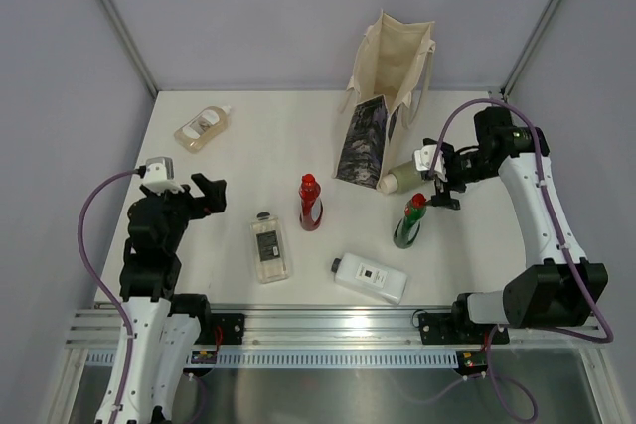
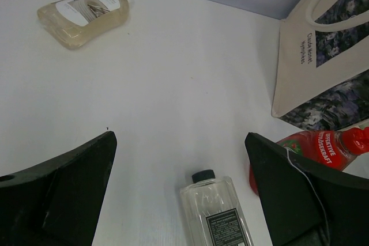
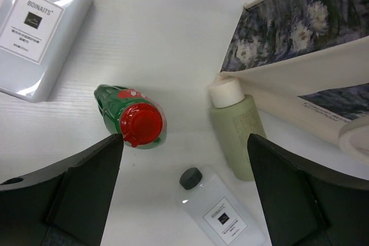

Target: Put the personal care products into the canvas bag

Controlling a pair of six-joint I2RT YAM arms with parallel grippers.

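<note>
The right hand (image 3: 184, 145) is hanging released, its fingers spread wide and gripping nothing, most likely so that it can straddle a bottle's width on the way down. Directly beneath it, between the fingers, one flat white bottle (image 3: 223, 214) is lying label up on the bench (image 1: 248, 161); the overhead view is hiding this bottle under the hand. Just off one fingertip the pale green cylinder (image 3: 235, 128) is lying on its side, its cap end appearing to touch the foot of the canvas bag (image 1: 386, 86), which is probably keeping it from rolling. Just off the other fingertip the dark green red-capped bottle (image 3: 135, 120) is standing upright, its cap facing the wrist camera. Farther out past that bottle the second flat white bottle (image 3: 37, 27) is lying flat. The bag is standing upright beyond the hand with its mouth opening upward, which is leaving it ready for bottles lowered in from above. The left hand (image 2: 180, 142) is likewise hovering released and empty, well apart from the bag. The clear rectangular bottle (image 2: 216, 214) is lying flat just below and between its fingers, cap pointing away from the hand. The red bottle (image 2: 314, 145) is sitting beside the finger nearer the bag, and the peach bottle (image 2: 83, 12) is lying well ahead on the other side. With all seven products showing on the bench, I am judging that the packing is only beginning.
</note>
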